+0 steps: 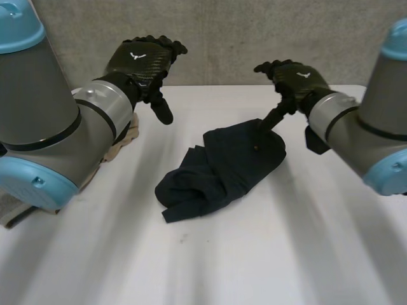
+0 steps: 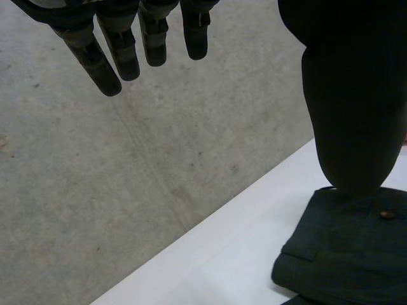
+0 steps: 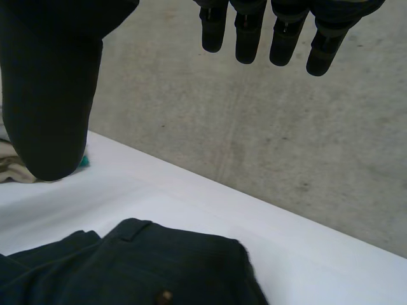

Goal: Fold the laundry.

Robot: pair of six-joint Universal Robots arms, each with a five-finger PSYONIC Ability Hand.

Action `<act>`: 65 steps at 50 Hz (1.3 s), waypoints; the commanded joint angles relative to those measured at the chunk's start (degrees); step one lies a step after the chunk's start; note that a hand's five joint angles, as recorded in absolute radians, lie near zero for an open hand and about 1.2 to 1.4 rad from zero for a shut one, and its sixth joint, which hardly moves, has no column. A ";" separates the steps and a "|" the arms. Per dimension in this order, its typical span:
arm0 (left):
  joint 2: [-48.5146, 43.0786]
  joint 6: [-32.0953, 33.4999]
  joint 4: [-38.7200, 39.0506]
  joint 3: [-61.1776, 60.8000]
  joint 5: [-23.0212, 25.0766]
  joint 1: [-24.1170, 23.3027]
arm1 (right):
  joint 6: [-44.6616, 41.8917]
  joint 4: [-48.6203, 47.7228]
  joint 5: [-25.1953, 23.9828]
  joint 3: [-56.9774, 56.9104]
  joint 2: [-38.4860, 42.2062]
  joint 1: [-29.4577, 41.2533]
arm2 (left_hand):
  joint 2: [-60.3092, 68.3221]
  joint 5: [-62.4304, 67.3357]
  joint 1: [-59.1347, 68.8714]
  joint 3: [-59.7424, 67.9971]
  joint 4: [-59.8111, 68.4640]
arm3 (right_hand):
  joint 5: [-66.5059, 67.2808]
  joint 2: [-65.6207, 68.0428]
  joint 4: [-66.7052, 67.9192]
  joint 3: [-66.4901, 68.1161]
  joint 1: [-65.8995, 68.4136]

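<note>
Fingers (image 2: 152, 38) straight, slightly apart, empty: my left hand (image 1: 143, 60) raised beside trousers (image 1: 222, 162), right hand (image 1: 296, 79) over them; beige cloth (image 1: 127, 136) under left arm (image 1: 57, 127).

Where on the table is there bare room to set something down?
The widest bare table lies on the robot's side of the dark garment. A narrower strip runs between it and the beige cloth. Also bare around the garment's far end, below the right hand.
</note>
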 commanded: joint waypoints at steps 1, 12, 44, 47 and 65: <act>-0.60 -0.10 1.56 0.21 0.29 2.22 | -2.33 -3.40 0.56 -6.86 9.62 4.07 | -0.79 -2.84 -0.41 -0.87 -0.51 | -2.74 -1.81 -1.62 -1.61 -2.68; -1.75 0.07 6.04 -0.14 0.29 3.27 | -10.76 -3.58 5.12 -30.49 31.41 8.99 | -0.79 -2.84 -0.41 -0.87 -0.51 | -2.74 -1.81 -1.62 -1.61 -2.68; -2.01 0.43 7.89 -0.32 0.29 5.30 | -15.78 4.42 0.38 -50.11 50.24 8.82 | -0.79 -2.84 -0.41 -0.87 -0.51 | 60.29 61.22 61.41 61.42 60.35; -1.83 0.43 7.89 -0.41 0.29 5.30 | -15.26 5.56 0.56 -49.50 48.57 8.64 | -0.79 -2.84 -0.41 -0.87 -0.51 | 67.26 68.19 68.38 68.39 67.32; -0.52 0.60 7.89 -2.08 0.29 5.47 | -17.97 8.47 -5.51 -19.72 23.96 11.10 | -0.79 -2.84 -0.41 -0.87 -0.51 | 60.74 61.67 61.86 61.87 60.80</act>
